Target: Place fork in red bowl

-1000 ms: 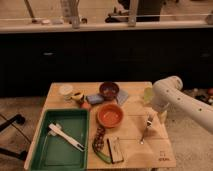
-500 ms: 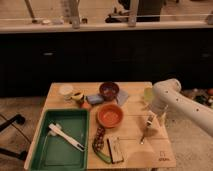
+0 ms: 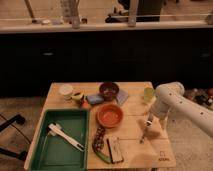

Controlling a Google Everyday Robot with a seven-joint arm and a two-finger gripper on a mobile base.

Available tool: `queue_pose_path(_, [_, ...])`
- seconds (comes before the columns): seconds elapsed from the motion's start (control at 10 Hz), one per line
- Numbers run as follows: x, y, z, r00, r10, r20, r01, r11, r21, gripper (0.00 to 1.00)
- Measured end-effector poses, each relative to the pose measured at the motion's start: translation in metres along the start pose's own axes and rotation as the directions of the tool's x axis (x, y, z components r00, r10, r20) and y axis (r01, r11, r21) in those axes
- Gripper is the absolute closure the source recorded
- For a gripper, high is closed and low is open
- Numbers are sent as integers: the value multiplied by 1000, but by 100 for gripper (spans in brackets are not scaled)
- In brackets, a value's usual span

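No legible text, corner mark (image 3: 162, 159) on table (image 3: 134, 151) unreadable; gripper (image 3: 148, 123) above table

arm (image 3: 176, 100): white, smooth, tubular | claw (image 3: 148, 122): pale, above table (image 3: 132, 152) right side

Dim, warm-toned light, faint shadows, gripper (image 3: 148, 123) above right side of table (image 3: 134, 150)

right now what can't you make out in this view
- Hand, right of the red bowl: blur hides whether it grips the fork.
- Fork: a thin sliver below the hand, too small to tell if it touches the table.
- Arm: cut off by the right edge.
- Dark items at the table's front edge: too blurred to identify.
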Motion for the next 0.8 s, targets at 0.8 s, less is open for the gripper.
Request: queue_pose_path(0.8, [-41, 15, 22, 986, -166, 24, 166, 986, 1, 20])
